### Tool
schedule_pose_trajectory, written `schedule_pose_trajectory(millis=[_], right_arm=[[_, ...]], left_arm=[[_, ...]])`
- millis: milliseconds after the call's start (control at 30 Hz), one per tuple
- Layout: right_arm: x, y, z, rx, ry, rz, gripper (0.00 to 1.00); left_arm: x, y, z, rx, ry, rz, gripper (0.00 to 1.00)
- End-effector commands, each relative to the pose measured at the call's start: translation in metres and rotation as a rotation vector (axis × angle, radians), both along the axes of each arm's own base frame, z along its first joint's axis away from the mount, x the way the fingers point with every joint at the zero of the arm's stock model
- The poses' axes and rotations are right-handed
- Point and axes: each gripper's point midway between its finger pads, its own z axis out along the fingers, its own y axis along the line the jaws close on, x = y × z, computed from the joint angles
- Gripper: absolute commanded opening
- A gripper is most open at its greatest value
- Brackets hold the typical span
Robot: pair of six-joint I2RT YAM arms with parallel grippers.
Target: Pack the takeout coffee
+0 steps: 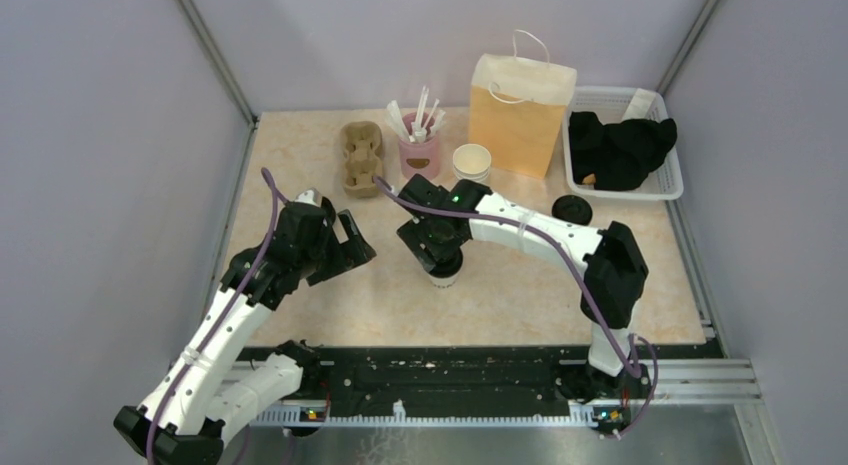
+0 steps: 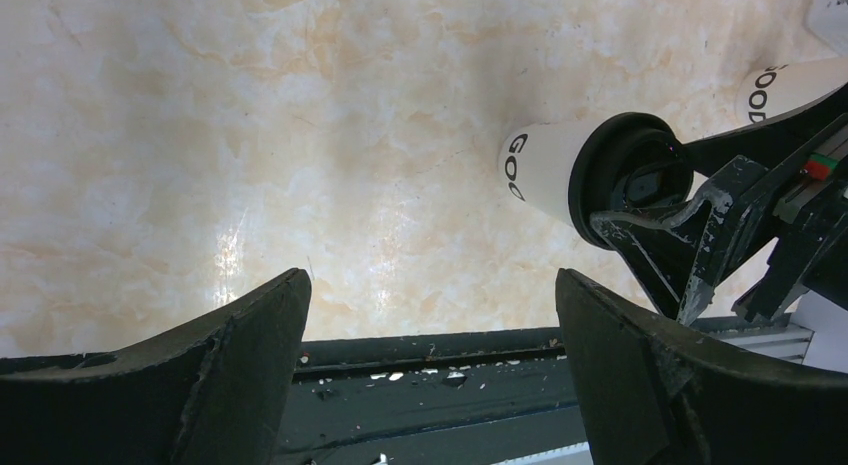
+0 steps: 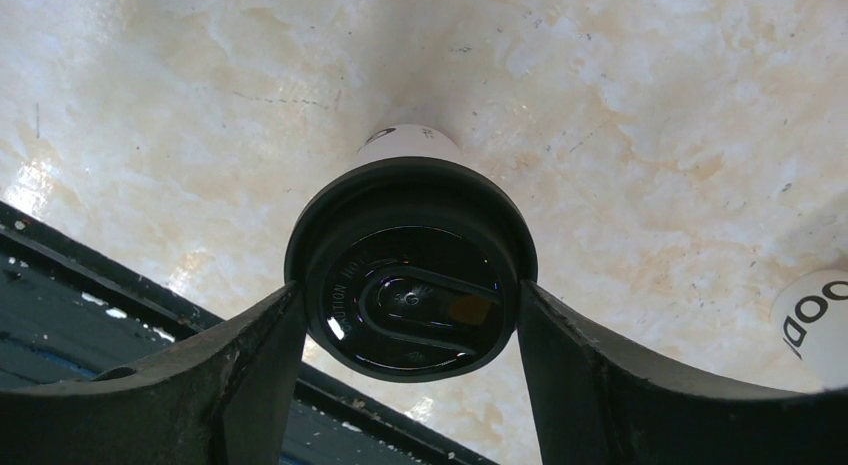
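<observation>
coffee cup (image 3: 410,145) stands mid-surface (image 1: 520,295), my right jaws closing on its lid (image 3: 412,285) to seat it; left jaws gape empty at nine o'clock, ready to assist; second cup (image 3: 812,325) waits nearby; carrier (image 1: 361,157) at eleven.

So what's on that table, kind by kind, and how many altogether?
Lettered white cups: 2
Stack of plain cups: 1
Loose black lid: 1
Paper bag: 1
Cardboard cup carrier: 1
Pink cup of stirrers: 1
White basket (dark contents not counted): 1
Total: 8
</observation>
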Motion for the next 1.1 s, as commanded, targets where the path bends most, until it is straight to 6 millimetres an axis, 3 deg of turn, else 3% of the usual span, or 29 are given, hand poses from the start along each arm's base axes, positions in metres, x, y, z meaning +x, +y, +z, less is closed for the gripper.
schedule_pose_trajectory(millis=[0, 133, 267, 533, 833, 967, 1067], right_arm=[[0.008, -0.004, 0.012, -0.015, -0.066, -0.045, 0.69], [0.016, -0.045, 0.015, -0.026, -0.096, -0.172, 0.68], [0.021, -0.104, 0.013, -0.036, -0.096, -0.32, 0.67], [0.004, -0.219, 0.006, -0.074, -0.109, -0.634, 0.68], [0.006, -0.288, 0.002, -0.034, -0.121, -0.946, 0.7], [0.013, -0.296, -0.002, -0.029, -0.126, -0.983, 0.72], [0.016, -0.295, 0.002, -0.021, -0.131, -0.969, 0.79]], left_arm=[[0.006, 0.001, 0.003, 0.004, -0.024, 0.007, 0.98], [0.006, -0.001, 0.002, -0.002, -0.021, 0.0, 0.98], [0.007, -0.006, -0.001, -0.015, -0.014, -0.016, 0.98], [0.015, -0.014, -0.001, -0.023, -0.02, -0.043, 0.98], [0.017, -0.025, 0.002, -0.056, -0.014, -0.088, 0.98], [0.017, -0.025, 0.005, -0.057, -0.019, -0.092, 0.98], [0.017, -0.025, 0.007, -0.056, -0.021, -0.092, 0.98]])
